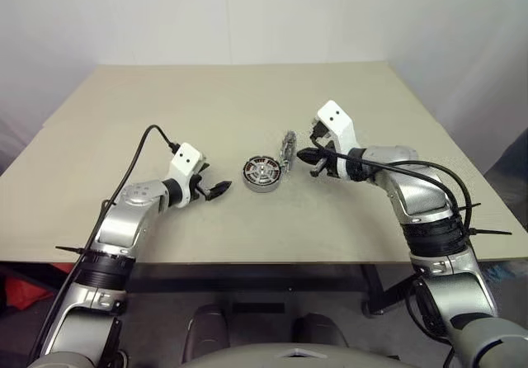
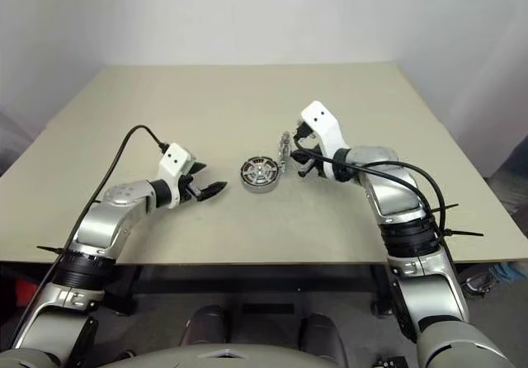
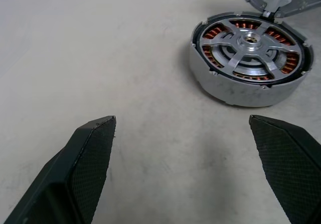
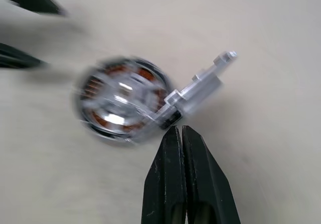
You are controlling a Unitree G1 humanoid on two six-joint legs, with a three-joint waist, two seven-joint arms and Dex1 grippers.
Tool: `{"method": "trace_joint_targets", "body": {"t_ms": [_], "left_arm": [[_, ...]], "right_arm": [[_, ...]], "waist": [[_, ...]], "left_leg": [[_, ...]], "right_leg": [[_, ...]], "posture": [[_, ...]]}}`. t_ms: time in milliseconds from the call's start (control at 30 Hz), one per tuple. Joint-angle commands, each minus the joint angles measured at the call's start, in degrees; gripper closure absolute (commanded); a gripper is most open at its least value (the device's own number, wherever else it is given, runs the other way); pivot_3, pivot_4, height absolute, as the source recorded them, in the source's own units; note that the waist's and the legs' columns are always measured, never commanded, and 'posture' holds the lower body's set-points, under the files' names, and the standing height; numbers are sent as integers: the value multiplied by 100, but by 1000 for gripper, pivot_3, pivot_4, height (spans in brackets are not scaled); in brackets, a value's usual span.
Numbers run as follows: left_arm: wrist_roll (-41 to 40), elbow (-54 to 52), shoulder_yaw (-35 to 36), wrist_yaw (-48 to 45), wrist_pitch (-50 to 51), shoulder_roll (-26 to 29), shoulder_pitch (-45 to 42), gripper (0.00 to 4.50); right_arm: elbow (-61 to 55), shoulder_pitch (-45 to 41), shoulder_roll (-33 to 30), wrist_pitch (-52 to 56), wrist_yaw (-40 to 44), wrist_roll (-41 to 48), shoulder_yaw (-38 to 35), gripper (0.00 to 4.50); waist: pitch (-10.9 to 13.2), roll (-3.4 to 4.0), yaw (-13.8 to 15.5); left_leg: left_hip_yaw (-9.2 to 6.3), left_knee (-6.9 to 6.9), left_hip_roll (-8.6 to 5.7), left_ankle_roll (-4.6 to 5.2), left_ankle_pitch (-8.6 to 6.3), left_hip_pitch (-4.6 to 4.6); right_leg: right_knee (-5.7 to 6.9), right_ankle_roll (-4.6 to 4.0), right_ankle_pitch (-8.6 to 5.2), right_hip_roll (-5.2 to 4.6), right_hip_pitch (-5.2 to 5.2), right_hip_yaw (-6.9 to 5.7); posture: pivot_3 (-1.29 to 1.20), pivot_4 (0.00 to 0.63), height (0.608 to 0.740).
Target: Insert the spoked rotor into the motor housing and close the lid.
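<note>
On my left, the left gripper (image 1: 221, 190) hovers low over the tan table (image 1: 165, 112), its two black fingers (image 3: 90, 158) spread wide and holding nothing. It points toward the middle of the table, where the motor housing (image 1: 263, 172) lies flat, just beyond the fingertips and apart from them. In the left wrist view I see the spoked rotor (image 3: 251, 40) already seated inside the housing, its silver arms over the copper-brown windings and its hub at the centre.

Just to the right of the housing, the lid (image 1: 288, 149) stands on edge, its lower rim next to the housing's right side; whether the two touch I cannot tell. The right gripper (image 1: 314, 158) is immediately right of the lid, fingers pressed together. In the right wrist view the shut tips (image 4: 180, 133) are beside the lid's edge, with nothing pinched between them.
</note>
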Motion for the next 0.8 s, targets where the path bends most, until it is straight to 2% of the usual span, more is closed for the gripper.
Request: {"method": "trace_joint_targets", "body": {"t_ms": [33,533,800], "left_arm": [[-45,-249,137,33,1,57,-62,0],[-31,-358,80,107,19,-7,34,0],[-31,-305,58,102,-3,-45,-8,0]], "right_arm": [[-367,-230,2,174,23,295,60,4442],[380,-298,480,-397,-809,32,627,4442],[377,-258,418,-412,-1438,-186,470,4442]], "waist": [[0,0,0],[-2,-4,-7],[-2,-4,-4]], "left_leg": [[0,0,0,-2,1,0],[-1,-3,-1,-20,12,4],[-1,-9,-2,-34,20,0]], "right_leg": [[0,15,-8,0,0,0],[3,24,-13,1,-3,3],[2,14,-7,0,-6,3]], "posture": [[0,0,740],[0,0,740],[0,0,740]]}}
